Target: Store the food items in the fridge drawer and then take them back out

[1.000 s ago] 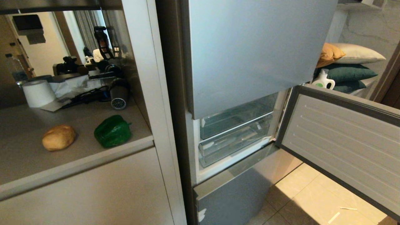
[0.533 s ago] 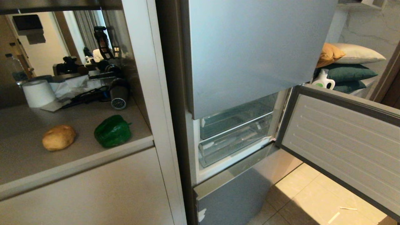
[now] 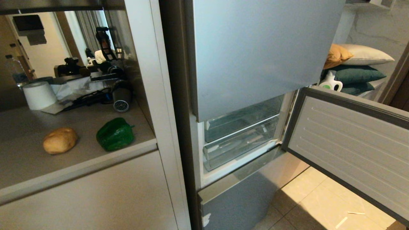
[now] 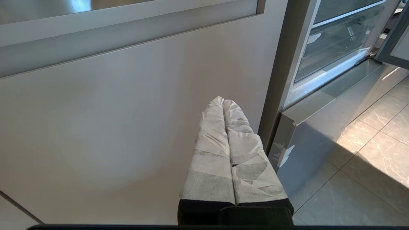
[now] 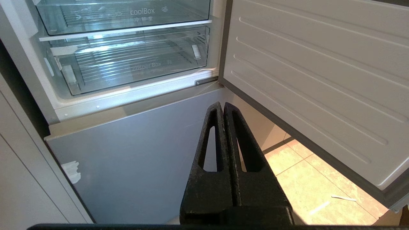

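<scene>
Nothing has shifted over the last second, so storing has not begun. The potato and bell pepper lie on the counter at lower left; the fridge drawer sits closed at centre. Left gripper and right gripper both hang pressed together, holding nothing.

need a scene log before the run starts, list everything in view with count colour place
potato: 1, tan, counter, left of pepper
pepper: 1, green, counter
paper roll: 1, white, back of counter
drawers: 2, clear, stacked in fridge, both shut
fridge door: 1, grey, swung open
pillows: several, orange, white, green, behind door
jug: 1, white, by pillows
left claw: 1, white-wrapped, shut, before cabinet
right claw: 1, black, shut, below drawers
</scene>
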{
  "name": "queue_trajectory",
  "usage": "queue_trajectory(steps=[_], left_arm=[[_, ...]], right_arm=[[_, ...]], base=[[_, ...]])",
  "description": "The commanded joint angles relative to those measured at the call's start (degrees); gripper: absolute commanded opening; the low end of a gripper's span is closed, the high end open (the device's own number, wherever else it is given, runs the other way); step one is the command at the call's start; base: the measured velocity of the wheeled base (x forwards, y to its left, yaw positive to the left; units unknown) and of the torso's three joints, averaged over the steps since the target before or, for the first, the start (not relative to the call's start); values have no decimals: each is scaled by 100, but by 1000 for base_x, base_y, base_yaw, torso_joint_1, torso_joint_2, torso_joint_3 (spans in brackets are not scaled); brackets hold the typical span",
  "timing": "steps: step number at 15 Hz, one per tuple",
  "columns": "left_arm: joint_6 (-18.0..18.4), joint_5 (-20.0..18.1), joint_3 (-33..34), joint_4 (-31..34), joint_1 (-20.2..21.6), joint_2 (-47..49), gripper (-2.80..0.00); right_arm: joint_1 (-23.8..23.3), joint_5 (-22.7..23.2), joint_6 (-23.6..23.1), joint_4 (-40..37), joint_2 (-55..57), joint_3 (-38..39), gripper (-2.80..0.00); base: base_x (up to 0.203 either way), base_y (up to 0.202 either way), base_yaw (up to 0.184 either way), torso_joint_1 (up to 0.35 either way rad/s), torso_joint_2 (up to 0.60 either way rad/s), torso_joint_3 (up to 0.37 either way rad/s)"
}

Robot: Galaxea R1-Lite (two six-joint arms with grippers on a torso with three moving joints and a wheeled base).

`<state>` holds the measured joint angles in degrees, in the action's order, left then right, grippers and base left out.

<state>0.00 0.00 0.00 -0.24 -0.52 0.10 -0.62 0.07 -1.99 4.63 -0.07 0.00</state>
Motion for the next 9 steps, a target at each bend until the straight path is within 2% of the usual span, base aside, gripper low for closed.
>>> queue_trajectory(steps=[1, 6, 9], left_arm=[[0, 0, 0, -2, 0, 8, -280], [0, 0, 0, -2, 0, 8, -280], [0, 0, 0, -10, 0, 8, -280]], right_arm=[[1, 1, -3, 3, 7, 176, -280], [1, 1, -3, 3, 7, 176, -280], [1, 1, -3, 3, 7, 176, -280]], base=[[0, 0, 0, 0, 0, 0], [0, 0, 0, 0, 0, 0], [4, 4, -127, 2, 3, 3]])
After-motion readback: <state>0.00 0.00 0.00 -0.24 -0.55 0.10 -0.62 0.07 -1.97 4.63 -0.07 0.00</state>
